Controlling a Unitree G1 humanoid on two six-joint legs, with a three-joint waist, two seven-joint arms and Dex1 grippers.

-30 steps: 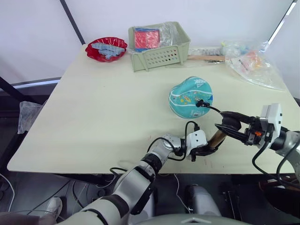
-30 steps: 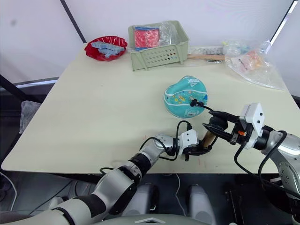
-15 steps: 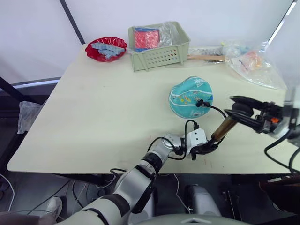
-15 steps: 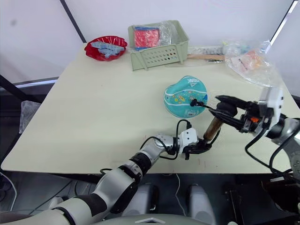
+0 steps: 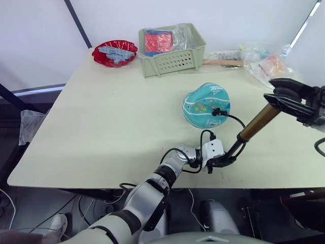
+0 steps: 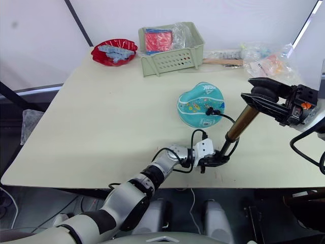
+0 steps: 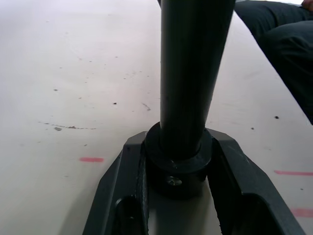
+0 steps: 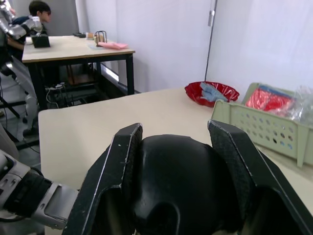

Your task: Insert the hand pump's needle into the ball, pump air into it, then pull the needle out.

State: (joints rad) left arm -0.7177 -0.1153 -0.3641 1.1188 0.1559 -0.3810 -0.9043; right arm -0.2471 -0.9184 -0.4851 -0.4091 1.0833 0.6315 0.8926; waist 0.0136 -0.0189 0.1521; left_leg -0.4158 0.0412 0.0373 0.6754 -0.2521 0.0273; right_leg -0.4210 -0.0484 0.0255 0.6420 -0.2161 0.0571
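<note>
The teal ball [image 5: 205,105] lies right of the table's centre. The needle's black fitting [image 5: 217,112] sits against the ball's right side; the pin itself is hidden. A thin black hose [image 5: 234,120] runs from it down to the hand pump's base. My left gripper [image 5: 224,160] is shut on the pump's black end cap [image 7: 178,167] near the table's front edge. The hand pump [image 5: 255,124] slants up to the right, its bronze sleeve drawn out over a black tube. My right gripper [image 5: 288,96] is shut on the black T-handle [image 8: 181,183], held above the table.
A green basket [image 5: 175,56] with red packets stands at the back. A red bowl [image 5: 115,53] sits to its left. A wooden-handled tool [image 5: 223,62] and plastic bags [image 5: 271,68] lie at the back right. A person [image 8: 36,12] sits at a distant table.
My right gripper has risen up and to the right with the T-handle, stretching the pump out long. The left gripper has held the pump's base in place; the ball has not moved.
</note>
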